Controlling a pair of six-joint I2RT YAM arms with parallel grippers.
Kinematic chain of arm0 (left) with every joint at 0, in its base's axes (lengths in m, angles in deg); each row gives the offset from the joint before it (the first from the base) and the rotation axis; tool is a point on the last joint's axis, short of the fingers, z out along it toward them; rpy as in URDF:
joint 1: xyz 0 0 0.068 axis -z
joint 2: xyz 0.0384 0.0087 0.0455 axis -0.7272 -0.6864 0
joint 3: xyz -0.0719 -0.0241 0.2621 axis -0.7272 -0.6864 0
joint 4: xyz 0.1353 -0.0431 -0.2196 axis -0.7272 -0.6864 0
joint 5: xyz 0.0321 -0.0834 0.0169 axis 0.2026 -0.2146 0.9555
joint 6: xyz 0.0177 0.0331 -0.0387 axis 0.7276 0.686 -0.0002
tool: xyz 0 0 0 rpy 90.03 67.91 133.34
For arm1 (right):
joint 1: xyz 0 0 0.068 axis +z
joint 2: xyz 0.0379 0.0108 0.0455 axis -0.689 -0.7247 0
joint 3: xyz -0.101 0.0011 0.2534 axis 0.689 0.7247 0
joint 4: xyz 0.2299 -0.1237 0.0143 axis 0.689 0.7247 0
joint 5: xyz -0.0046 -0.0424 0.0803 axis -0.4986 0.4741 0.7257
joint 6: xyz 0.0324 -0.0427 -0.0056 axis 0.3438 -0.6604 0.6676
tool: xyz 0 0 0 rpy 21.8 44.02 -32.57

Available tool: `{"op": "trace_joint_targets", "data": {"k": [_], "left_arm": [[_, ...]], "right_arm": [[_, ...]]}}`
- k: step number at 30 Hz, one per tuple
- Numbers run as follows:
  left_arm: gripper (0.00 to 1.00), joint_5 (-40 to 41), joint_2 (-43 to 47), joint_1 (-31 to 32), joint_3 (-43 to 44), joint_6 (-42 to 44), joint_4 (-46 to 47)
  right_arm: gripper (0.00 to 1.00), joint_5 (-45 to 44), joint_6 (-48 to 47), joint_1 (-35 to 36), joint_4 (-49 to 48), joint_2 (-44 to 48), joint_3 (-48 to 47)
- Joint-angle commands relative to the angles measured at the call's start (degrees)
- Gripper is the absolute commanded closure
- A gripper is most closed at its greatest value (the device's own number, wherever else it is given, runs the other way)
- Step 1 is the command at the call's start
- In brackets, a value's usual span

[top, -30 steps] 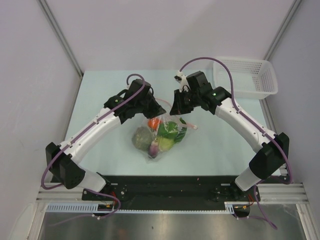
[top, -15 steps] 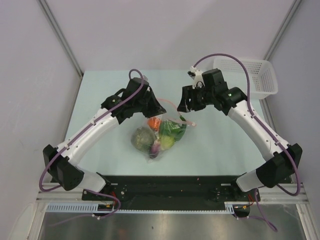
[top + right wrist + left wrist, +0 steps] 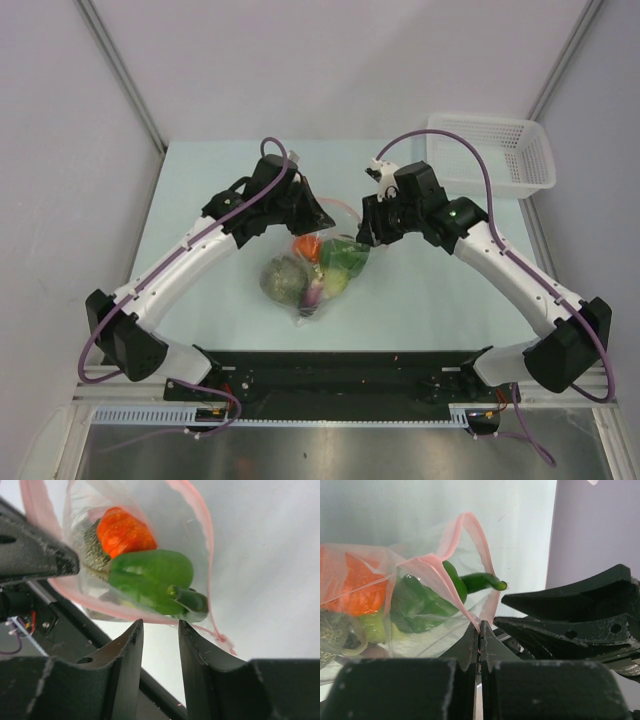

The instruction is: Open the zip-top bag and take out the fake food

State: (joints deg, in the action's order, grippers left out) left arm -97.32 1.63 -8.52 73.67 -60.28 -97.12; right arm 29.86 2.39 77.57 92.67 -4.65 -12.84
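Two grippers: both at the bag mouth, one on each side of the opening.
Left gripper (image 3: 479, 630): clenched on the pink zip strip (image 3: 470, 527), pinching one lip. My read: it anchors that side so the other lip can be pulled away.
Right gripper (image 3: 157, 630): jaws apart, nothing between them. Tips sit just beside the opposite lip of the strip, lined up to straddle it.
Zip-top bag (image 3: 305, 312): around the middle of the table (image 3: 200, 190), mouth toward the far edge, bottom toward the near edge. Mouth already gapes, and the pinched lip looks lifted.
Fake food (image 3: 345, 255): all inside the bag. The orange-red ball (image 3: 125, 530) and green pepper (image 3: 150, 575) are nearest the mouth. The mottled green-brown head (image 3: 283, 277), pale green piece (image 3: 335, 285) and purple eggplant (image 3: 308, 296) are deeper.
White mesh basket (image 3: 540, 160): far right corner, well apart from the bag.
Step (judgement): grab the second lip, then spread.
Risk: thin film can slip from a shallow pinch. The pepper stem sits right by the right tips and could get caught instead of the strip.
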Motion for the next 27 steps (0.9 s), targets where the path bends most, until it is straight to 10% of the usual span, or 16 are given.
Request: {"op": "trace_joint_targets", "data": {"k": [1,21,27], "left_arm": [[1.00,-1.52,2.61,0.10,1.20,1.47,2.04],[1.00,-3.28,4.37,0.10,-1.35,1.48,3.36],[1.00,-2.49,4.72,0.10,-1.88,1.65,2.92]], "right_arm": [[0.62,-5.94,-1.89,0.17,-4.24,0.34,0.49],[0.52,-7.70,-1.45,3.86,-9.86,-4.58,0.66],[0.68,-11.30,-3.91,4.12,-7.06,-6.51,-3.02]]}}
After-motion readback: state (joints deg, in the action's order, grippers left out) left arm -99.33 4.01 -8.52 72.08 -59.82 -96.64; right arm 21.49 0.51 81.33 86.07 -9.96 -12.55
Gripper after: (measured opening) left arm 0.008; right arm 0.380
